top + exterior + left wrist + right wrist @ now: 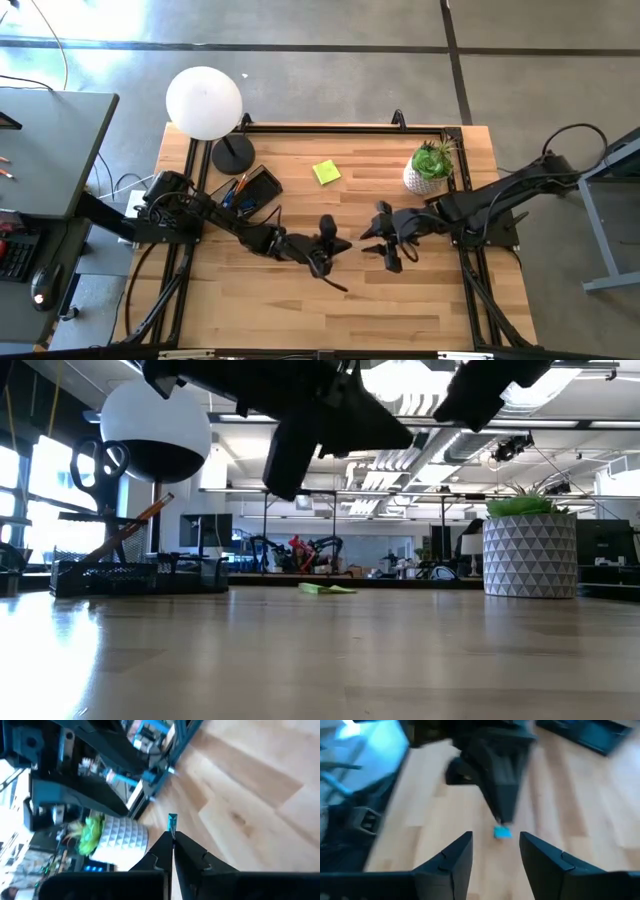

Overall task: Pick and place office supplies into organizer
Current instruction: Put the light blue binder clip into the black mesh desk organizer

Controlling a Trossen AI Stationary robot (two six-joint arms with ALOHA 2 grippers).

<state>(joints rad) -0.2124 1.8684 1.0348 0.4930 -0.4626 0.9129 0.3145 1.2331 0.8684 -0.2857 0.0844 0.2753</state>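
No text, label, brand, number or sign can be read in any of the views. The yellow sticky-note pad (326, 172) near the far edge of the tabletop (400, 300) shows a blank face. The white faceted plant pot (529, 555) at the far right corner bears only a relief pattern, no lettering. The screens and fixtures in the room beyond the tabletop are too small and blurred to make out any writing.
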